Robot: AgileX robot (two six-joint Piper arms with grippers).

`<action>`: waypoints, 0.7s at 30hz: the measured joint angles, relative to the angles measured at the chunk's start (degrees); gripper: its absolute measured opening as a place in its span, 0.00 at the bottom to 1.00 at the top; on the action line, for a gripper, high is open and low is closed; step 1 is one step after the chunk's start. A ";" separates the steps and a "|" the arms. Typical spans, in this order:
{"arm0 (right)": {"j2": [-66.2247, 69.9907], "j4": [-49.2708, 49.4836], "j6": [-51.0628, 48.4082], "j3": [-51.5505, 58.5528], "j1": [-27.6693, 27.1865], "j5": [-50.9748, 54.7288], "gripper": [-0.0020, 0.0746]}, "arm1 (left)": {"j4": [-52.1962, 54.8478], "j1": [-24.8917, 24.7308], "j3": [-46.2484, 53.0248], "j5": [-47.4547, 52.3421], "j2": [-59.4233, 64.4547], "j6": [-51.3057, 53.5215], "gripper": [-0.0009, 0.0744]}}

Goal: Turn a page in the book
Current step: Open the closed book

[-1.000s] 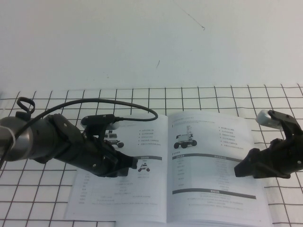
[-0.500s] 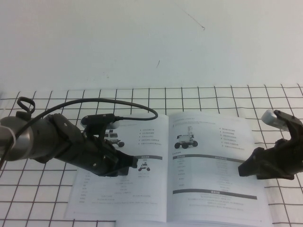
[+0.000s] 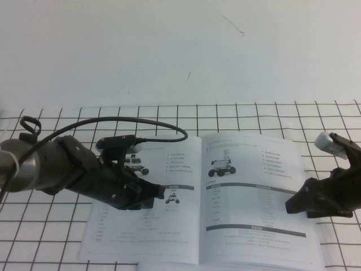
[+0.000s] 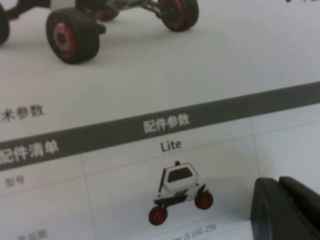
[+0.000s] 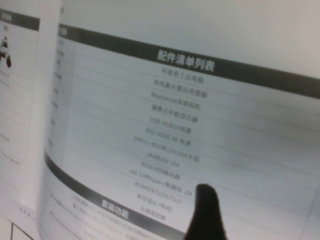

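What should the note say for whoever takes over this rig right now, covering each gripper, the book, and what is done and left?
Left gripper: low over the left-hand page of the book, near the small vehicle photo; it holds nothing visible.
Right gripper: at the outer edge of the right-hand page, one dark fingertip just over the printed table; no paper pinched that the views show.
Book: open flat on the gridded cloth, both pages lying down.
Done: both arms in position.
Left: catch the page edge, lift it and swing it across the spine.
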 joint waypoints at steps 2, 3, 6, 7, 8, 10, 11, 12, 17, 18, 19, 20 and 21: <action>0.00 0.00 -0.10 0.00 0.00 0.00 0.67 | -0.81 0.00 0.00 -0.10 0.11 0.46 0.01; 0.00 0.29 -0.25 0.00 0.00 0.00 0.67 | -1.15 0.00 0.00 -0.10 0.25 0.81 0.01; 0.27 2.17 -1.51 0.00 0.00 0.00 0.67 | -1.96 0.00 -0.09 -0.21 0.47 1.29 0.01; 0.51 3.20 -1.95 0.00 0.00 0.03 0.67 | -2.23 0.00 -0.09 -0.21 0.47 1.44 0.01; 0.75 4.23 -2.58 0.00 0.00 0.13 0.67 | -2.36 0.00 -0.09 -0.21 0.47 1.54 0.01; 1.16 6.63 -4.16 0.00 0.00 0.48 0.67 | -2.60 0.00 -0.09 -0.21 0.51 1.68 0.01; 1.28 7.49 -4.93 0.00 0.00 0.58 0.67 | -2.68 0.00 -0.09 -0.21 0.51 1.65 0.01; 1.38 8.40 -5.81 0.00 0.00 0.80 0.67 | -2.84 0.00 -0.09 -0.21 0.51 1.65 0.01; 1.38 6.83 -5.52 -1.49 -0.40 1.73 0.67 | -3.10 0.00 -0.09 -0.29 0.51 1.99 0.01; 1.38 4.63 -4.04 -2.28 -0.57 2.52 0.67 | -3.23 0.00 -0.09 -0.29 0.51 2.11 0.01; 1.38 1.32 -2.37 -3.14 -0.79 3.40 0.67 | -3.23 0.00 -0.09 -0.29 0.51 2.11 0.01; 1.28 -1.04 -0.60 -3.82 -0.89 4.12 0.67 | -3.23 0.00 -0.09 -0.29 0.51 2.22 0.01; 1.28 -3.89 1.14 -4.56 -1.03 5.02 0.67 | -3.23 0.00 -0.09 -0.29 0.51 2.22 0.01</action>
